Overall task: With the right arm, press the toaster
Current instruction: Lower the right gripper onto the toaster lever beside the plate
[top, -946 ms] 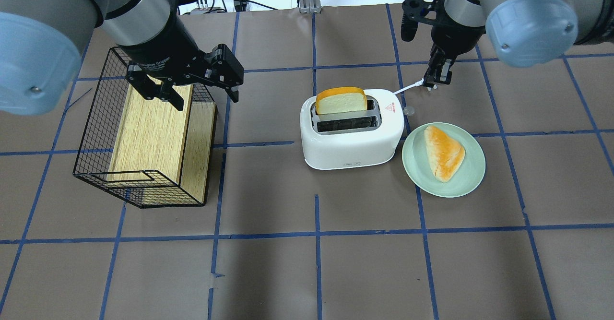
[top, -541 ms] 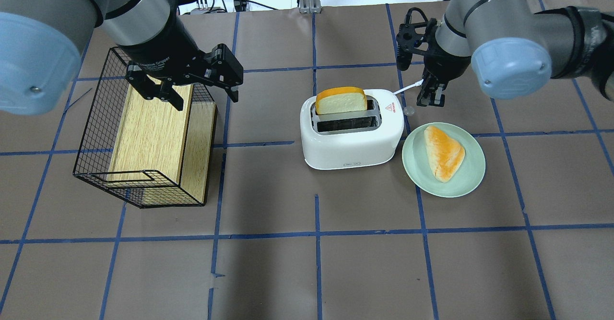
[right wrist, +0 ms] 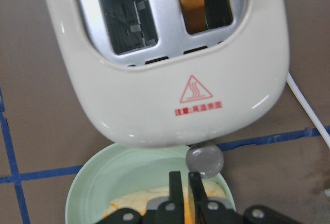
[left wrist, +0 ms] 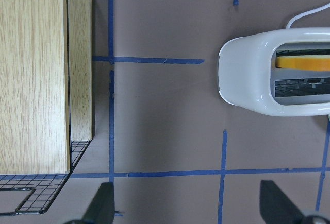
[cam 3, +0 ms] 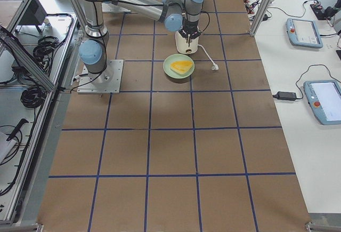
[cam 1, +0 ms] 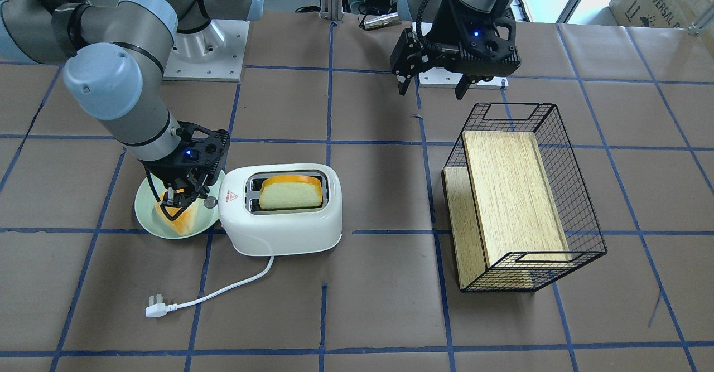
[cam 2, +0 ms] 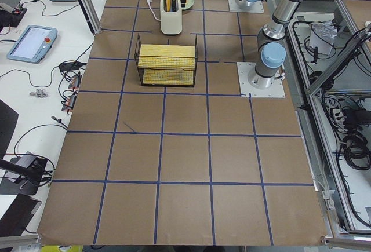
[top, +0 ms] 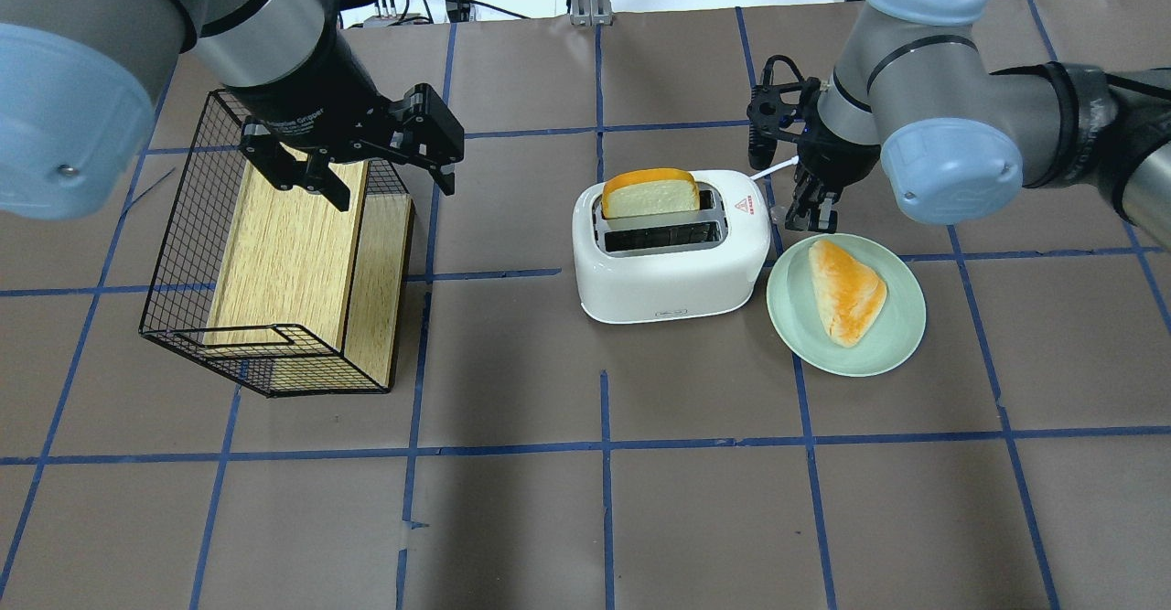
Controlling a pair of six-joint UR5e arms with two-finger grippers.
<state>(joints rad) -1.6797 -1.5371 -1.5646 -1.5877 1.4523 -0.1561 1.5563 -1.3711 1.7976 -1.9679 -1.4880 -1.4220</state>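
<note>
White plastic toaster (top: 672,272) stands beside the green plate (top: 901,336), probably light, apt to slide; press its silver lever knob (right wrist: 204,160) above the plate's rim; right gripper (right wrist: 184,176) hovers there, fingers drawn narrow; left gripper (top: 393,187) gapes wide.

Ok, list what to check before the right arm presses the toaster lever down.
1. Right gripper shut for pushing: ok, its fingers sit close together.
2. Tips over the lever knob: not ok, in the wrist view the knob lies just ahead of them and a little to one side.
3. Lever not yet pressed: ok, the bread slice stands proud of the toaster.
4. Clearance from the plate: ok, the gripper hangs well above its edge.
5. Left gripper out of the way: ok, open, by the wire basket.
6. Plug connected: not ok, it lies loose on the table.
</note>
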